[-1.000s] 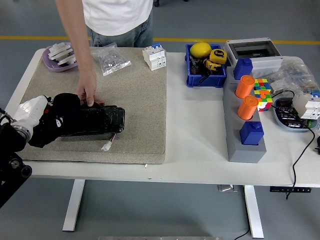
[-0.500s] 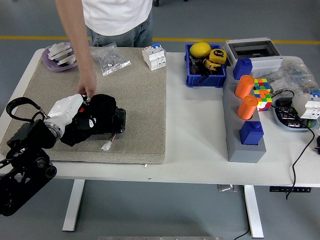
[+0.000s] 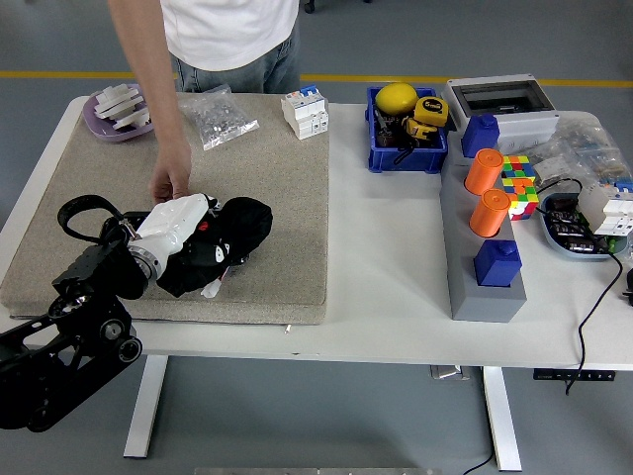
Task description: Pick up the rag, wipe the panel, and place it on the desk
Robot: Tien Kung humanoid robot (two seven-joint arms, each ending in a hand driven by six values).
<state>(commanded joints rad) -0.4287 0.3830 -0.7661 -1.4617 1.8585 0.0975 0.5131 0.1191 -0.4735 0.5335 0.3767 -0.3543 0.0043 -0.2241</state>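
Rightward travel along the black panel point(image 3: 203, 259) on the beige mat point(image 3: 287, 198) is shown by the left hand point(image 3: 183, 237), fingers curled on the black rag point(image 3: 242, 220), while a person's hand point(image 3: 170, 183) steadies the panel's far edge, so wiping is judged still under way.

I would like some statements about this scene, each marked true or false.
1. The left hand presses a black rag on the beige mat. True.
2. The person's hand holds the yellow tape measure. False: it rests near the robot's hand; the tape measure lies in the blue bin.
3. Two orange cylinders stand on the grey block. True.
4. The rag lies on the bare white table. False: it is on the mat.
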